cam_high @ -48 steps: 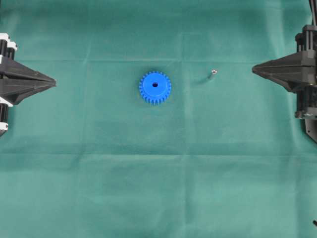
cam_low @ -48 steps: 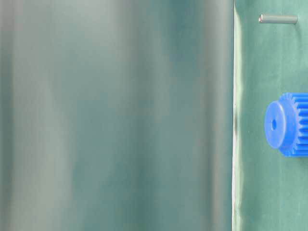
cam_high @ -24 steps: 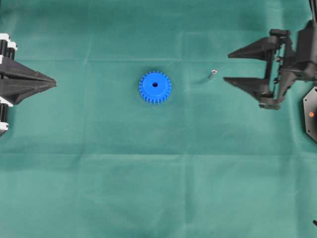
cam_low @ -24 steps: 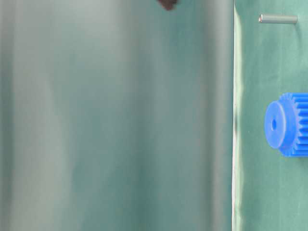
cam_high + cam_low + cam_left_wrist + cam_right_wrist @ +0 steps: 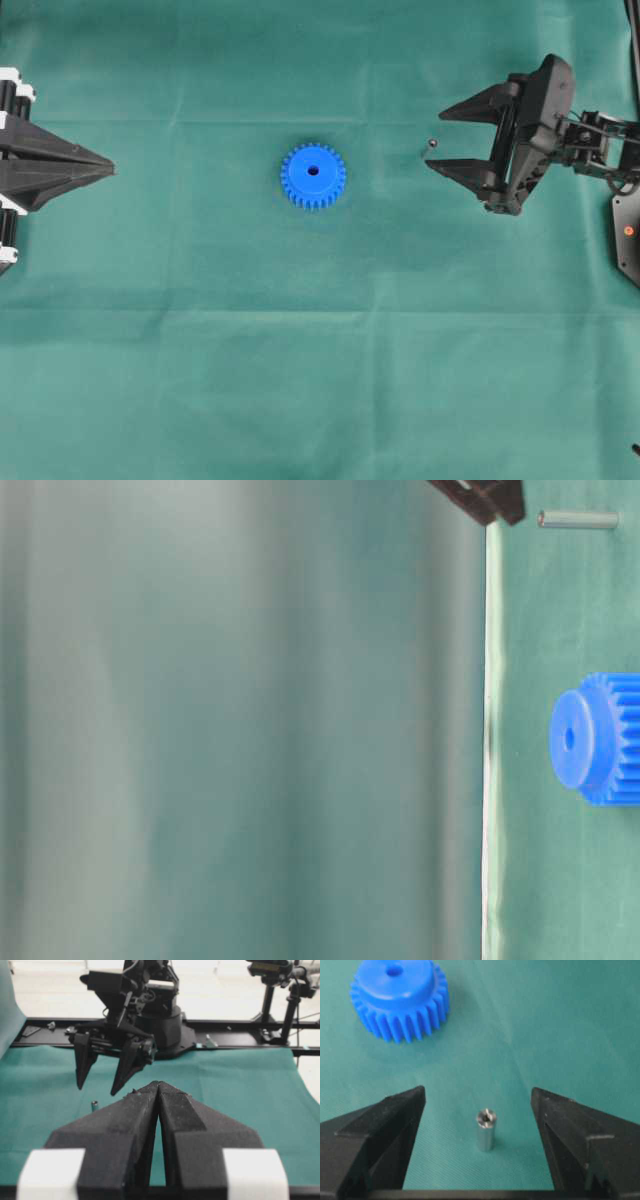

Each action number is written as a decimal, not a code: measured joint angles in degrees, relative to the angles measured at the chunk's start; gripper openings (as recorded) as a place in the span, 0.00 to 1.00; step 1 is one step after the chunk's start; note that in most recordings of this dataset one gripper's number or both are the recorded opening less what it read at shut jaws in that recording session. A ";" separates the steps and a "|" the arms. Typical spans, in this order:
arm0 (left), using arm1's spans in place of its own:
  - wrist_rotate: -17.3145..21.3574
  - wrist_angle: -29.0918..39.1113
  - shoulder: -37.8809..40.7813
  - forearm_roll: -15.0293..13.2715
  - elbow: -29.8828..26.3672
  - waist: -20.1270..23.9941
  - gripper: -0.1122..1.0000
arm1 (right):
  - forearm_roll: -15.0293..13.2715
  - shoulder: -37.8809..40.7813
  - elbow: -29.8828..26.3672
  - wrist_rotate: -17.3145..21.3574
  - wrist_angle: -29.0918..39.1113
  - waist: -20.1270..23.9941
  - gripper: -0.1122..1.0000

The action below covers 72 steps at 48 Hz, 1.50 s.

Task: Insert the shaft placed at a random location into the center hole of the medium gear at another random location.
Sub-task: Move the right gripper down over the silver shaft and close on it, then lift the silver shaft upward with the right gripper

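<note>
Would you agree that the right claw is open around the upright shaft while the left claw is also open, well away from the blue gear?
Not quite: the left claw is shut, as the left wrist view shows. The right claw is indeed open around the upright shaft, and the blue gear lies apart from both.

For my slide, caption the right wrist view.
Open right gripper straddles the upright shaft, untouched; the medium gear lies beyond.
</note>
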 measured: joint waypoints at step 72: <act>0.00 1.05 0.18 0.09 0.00 0.00 0.10 | 0.88 6.06 -1.41 0.00 -3.69 -0.53 0.22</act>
